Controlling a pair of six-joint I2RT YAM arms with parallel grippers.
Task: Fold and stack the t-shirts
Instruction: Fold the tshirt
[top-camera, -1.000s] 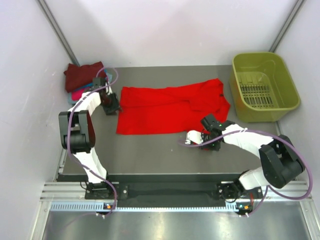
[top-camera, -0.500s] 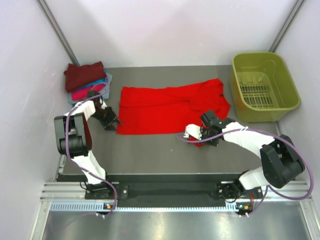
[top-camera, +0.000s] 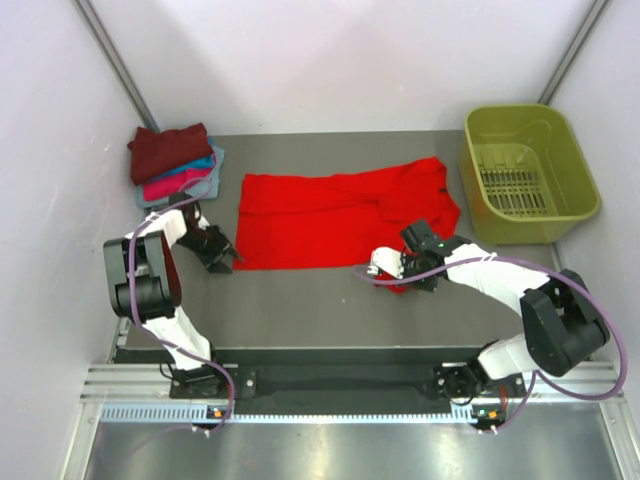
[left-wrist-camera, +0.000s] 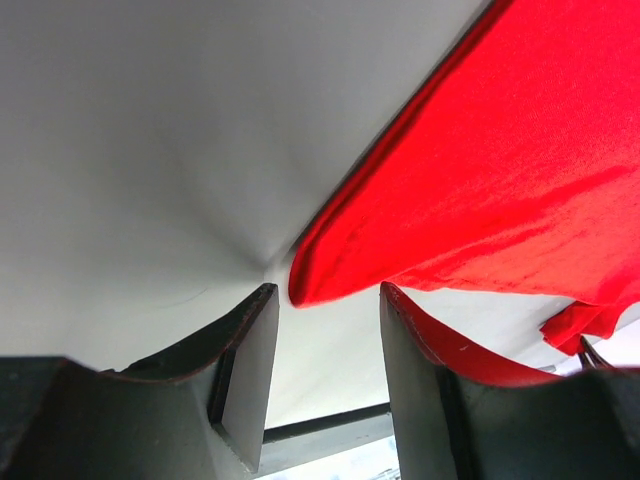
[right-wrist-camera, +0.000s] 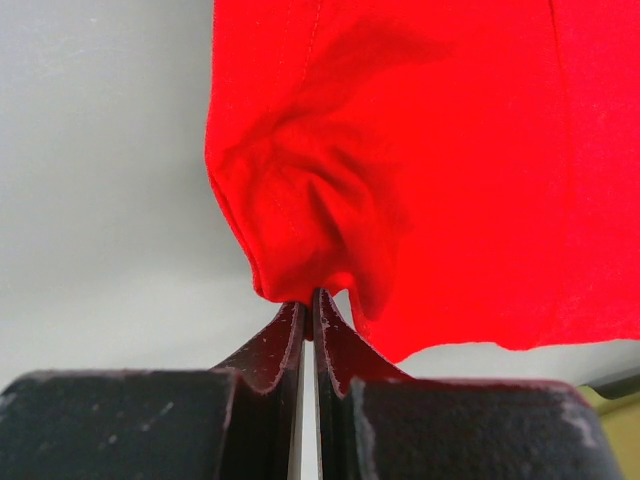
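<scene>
The bright red t-shirt (top-camera: 340, 215) lies spread across the middle of the table. My left gripper (top-camera: 225, 260) is open at the shirt's near left corner; in the left wrist view the corner (left-wrist-camera: 320, 280) sits just ahead of the gap between the fingers (left-wrist-camera: 250, 360). My right gripper (top-camera: 405, 268) is shut on the shirt's near right edge; in the right wrist view a bunched fold of red cloth (right-wrist-camera: 300, 220) is pinched at the tips of the closed fingers (right-wrist-camera: 280, 340). A stack of folded shirts (top-camera: 170, 160), maroon on top, then teal, magenta-pink and pale blue, lies at the back left.
An olive-green plastic basket (top-camera: 528, 175) stands at the back right. Grey walls close in on the left, back and right. The table's front edge (top-camera: 330, 350) runs just beyond both arm bases.
My left gripper has moved toward the front, from beside the shirt's left edge down to its near left corner. My right gripper has shifted slightly toward the back with the cloth edge pinched.
</scene>
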